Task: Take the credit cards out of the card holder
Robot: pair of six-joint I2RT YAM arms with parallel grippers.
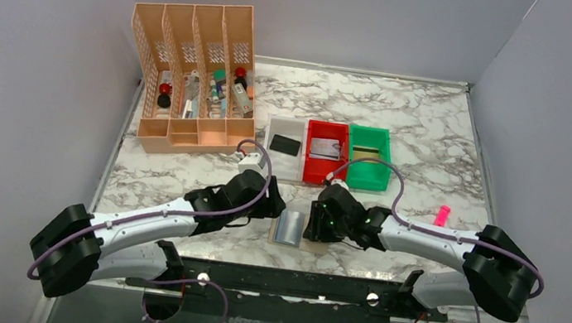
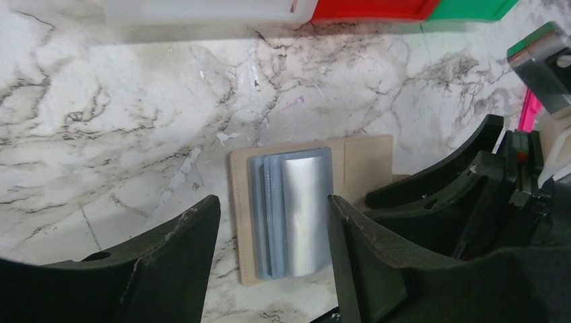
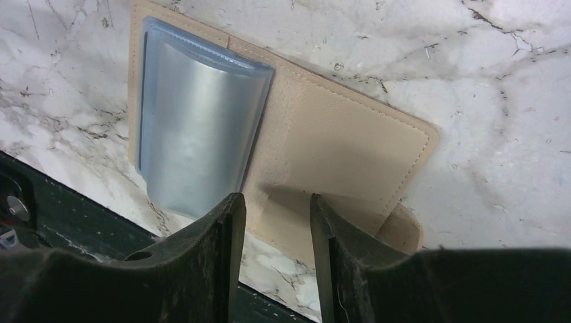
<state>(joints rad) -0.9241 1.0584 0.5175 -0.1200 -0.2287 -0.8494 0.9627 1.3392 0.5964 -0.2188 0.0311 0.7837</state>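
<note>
The card holder (image 1: pixel 288 230) lies open and flat near the table's front edge, between my two grippers. It is tan with a blue-grey pocket panel (image 2: pixel 289 215) whose shiny silvery face bulges up; I cannot tell if a card sits inside. My left gripper (image 2: pixel 273 202) hangs open well above the table, off that panel's back left corner. My right gripper (image 3: pixel 276 202) is open over the near edge of the plain tan half (image 3: pixel 350 148), with nothing between its fingers. Three credit cards lie apart from the holder: black (image 1: pixel 285 145), silver-grey (image 1: pixel 325 147), gold-striped (image 1: pixel 365 152).
The cards rest in a white bin (image 1: pixel 288 122), a red bin (image 1: pixel 329 125) and a green bin (image 1: pixel 372 130), side by side behind the holder. An orange slotted organizer (image 1: pixel 194 74) stands at the back left. A pink marker (image 1: pixel 443 215) lies at the right.
</note>
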